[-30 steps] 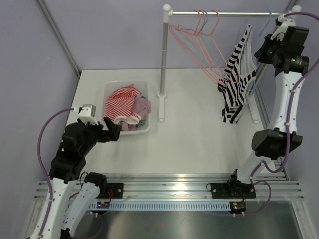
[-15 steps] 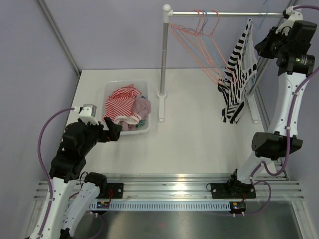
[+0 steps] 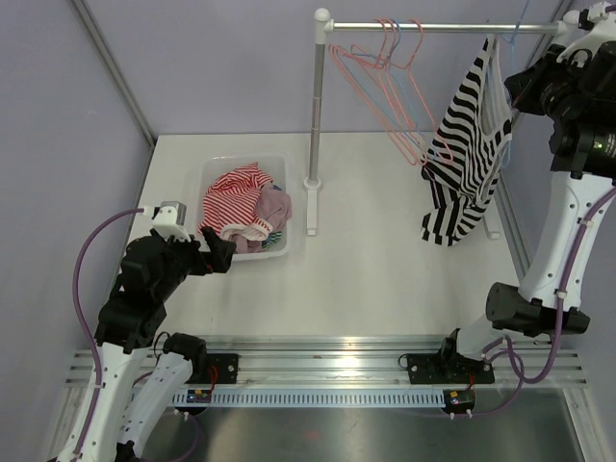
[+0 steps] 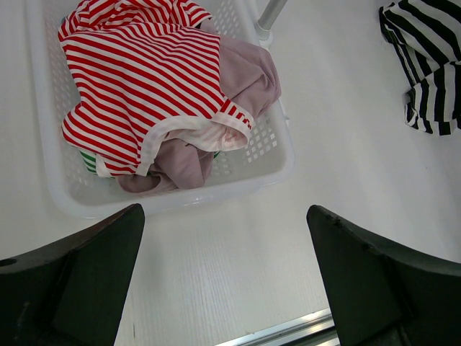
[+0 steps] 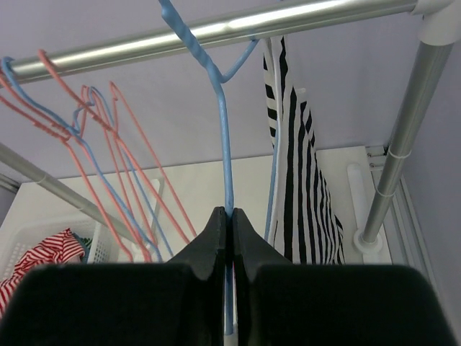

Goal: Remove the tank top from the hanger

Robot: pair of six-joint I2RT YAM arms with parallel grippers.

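Pinching the blue hanger (image 5: 225,137) tight, the right gripper (image 5: 231,213) is squeezing the thin wire side arm between its two closed fingers. It is holding the hanger up high, just under the shiny rail (image 5: 216,32), and the hook is lifted up off that rail. I think it is gripping there to lift the hanger, with the top on it, off the rail.

The striped tank top (image 3: 469,144) is hanging from this hanger at the right end of the rail, beside the right post. Its black and white cloth is drooping down toward the table (image 3: 385,279). I cannot tell if the bottom is touching the table. So the top is not off yet, and the job is looking only just begun.

The pink hangers (image 3: 385,87) are hanging bare further left on the rail, a little apart from the top.

The left gripper (image 4: 223,223) is waiting low and far away, near the white basket (image 4: 270,169). Its fingers are spread wide and are holding nothing. The basket is holding a red striped shirt (image 4: 137,72) and some other clothes.

I am guessing the next move is bringing the hanger, with the top on it, away from the rail, before the straps are sliding off the hanger's arms. The thin straps could be catching on the wire.
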